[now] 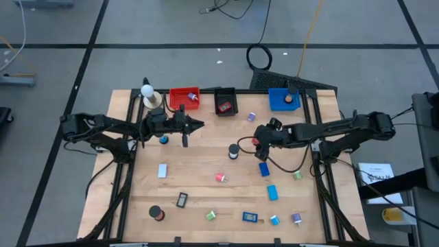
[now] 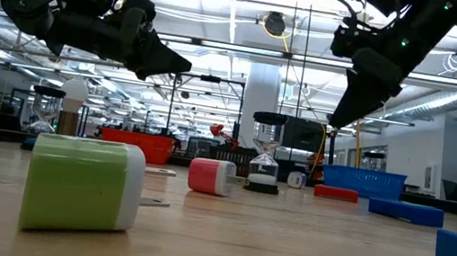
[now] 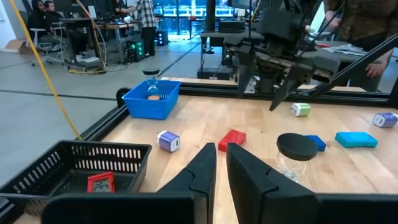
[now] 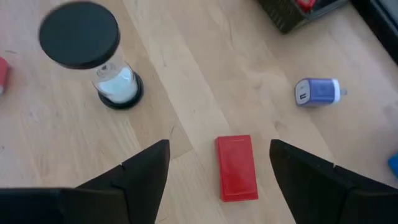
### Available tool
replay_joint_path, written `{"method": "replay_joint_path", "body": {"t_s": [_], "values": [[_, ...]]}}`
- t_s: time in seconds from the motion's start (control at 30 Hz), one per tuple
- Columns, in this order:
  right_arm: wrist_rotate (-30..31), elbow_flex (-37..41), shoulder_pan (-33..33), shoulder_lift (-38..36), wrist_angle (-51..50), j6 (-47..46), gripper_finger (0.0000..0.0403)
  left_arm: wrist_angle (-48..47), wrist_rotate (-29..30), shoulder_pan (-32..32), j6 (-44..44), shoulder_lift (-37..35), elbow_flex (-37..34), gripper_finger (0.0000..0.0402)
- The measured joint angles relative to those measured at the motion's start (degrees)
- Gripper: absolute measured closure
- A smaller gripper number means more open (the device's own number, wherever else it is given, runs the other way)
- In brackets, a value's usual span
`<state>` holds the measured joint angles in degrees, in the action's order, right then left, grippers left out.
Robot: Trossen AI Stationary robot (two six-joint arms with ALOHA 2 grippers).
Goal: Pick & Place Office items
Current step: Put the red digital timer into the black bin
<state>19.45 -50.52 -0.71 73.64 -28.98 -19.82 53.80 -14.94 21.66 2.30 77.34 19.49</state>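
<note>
A small red block lies flat on the wooden table, a little right of the middle. My right gripper hangs open above it, slanting down, one finger on either side and neither touching it; it also shows from across the table. An hourglass with a black cap stands just left of the block. My left gripper is shut on nothing, level and raised over the far left part of the table.
Red bin, black bin and blue bin line the far edge, next to a white ball on a tan base. A purple block lies near the red one. Several small pieces are scattered over the near half.
</note>
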Motion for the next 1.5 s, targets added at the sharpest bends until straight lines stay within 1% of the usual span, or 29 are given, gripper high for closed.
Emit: {"method": "replay_joint_path", "body": {"t_s": [0.2,0.3,0.43,0.73,0.87,1.13,1.2,1.37,1.5], "values": [[-0.16,0.0,0.94,-0.81,0.12,2.35,0.012,0.02,0.0,0.01,0.0,0.0,0.02,0.0355],[-0.26,0.44,3.03,0.93,0.9,3.43,0.012,0.02,0.0,0.0,0.0,0.0,0.02,0.0355],[-4.39,0.57,5.8,2.94,-0.25,5.48,0.012,0.02,0.0,-0.01,0.0,0.0,0.02,0.0355],[-5.04,0.57,12.12,4.19,-0.35,10.79,0.0122,0.02,0.0,-0.01,0.0,0.0,0.02,0.0355],[-10.3,0.57,14.64,6.71,1.8,11.77,0.0123,0.02,0.0,-0.01,0.0,0.0,0.02,0.0355],[-10.77,0.61,16.42,10.35,4.14,13.69,0.0122,0.02,0.0,-0.01,0.0,0.0,0.04,0.0355],[-10.97,0.61,16.78,10.71,3.92,13.69,0.0115,0.0,0.02,0.0,0.0,0.0,0.07,0.0355],[-13.76,0.61,17.67,11.8,4.41,13.69,0.0093,0.02,0.02,0.01,0.0,0.0,0.07,0.0355],[-13.74,0.61,17.79,12.86,4.24,15.15,0.0089,0.0,0.02,-0.01,0.0,0.02,0.07,0.0355]]}}
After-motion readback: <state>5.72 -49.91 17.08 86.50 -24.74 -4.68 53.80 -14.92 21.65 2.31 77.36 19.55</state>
